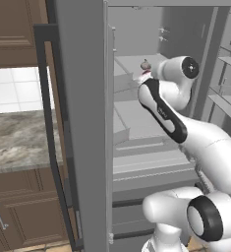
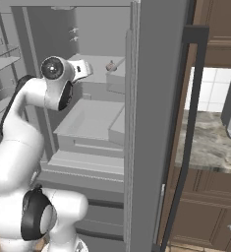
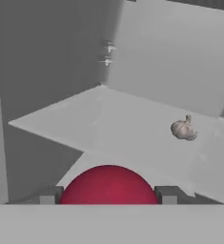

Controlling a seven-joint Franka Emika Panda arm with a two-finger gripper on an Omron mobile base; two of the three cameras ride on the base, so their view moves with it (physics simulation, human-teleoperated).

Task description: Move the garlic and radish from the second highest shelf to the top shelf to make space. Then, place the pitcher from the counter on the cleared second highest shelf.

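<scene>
With the 2 dark fingers [image 3: 47,195] clamped on the round dark-red radish [image 3: 108,185], set it down gently on the pale grey top shelf [image 3: 113,124], clear of the pale beige garlic bulb [image 3: 183,128].

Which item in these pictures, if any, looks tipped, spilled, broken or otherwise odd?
Nothing stands out. The garlic sits whole on the top shelf, and the radish sits intact between the gripper's fingers. No spill or damage shows in the fridge.
</scene>
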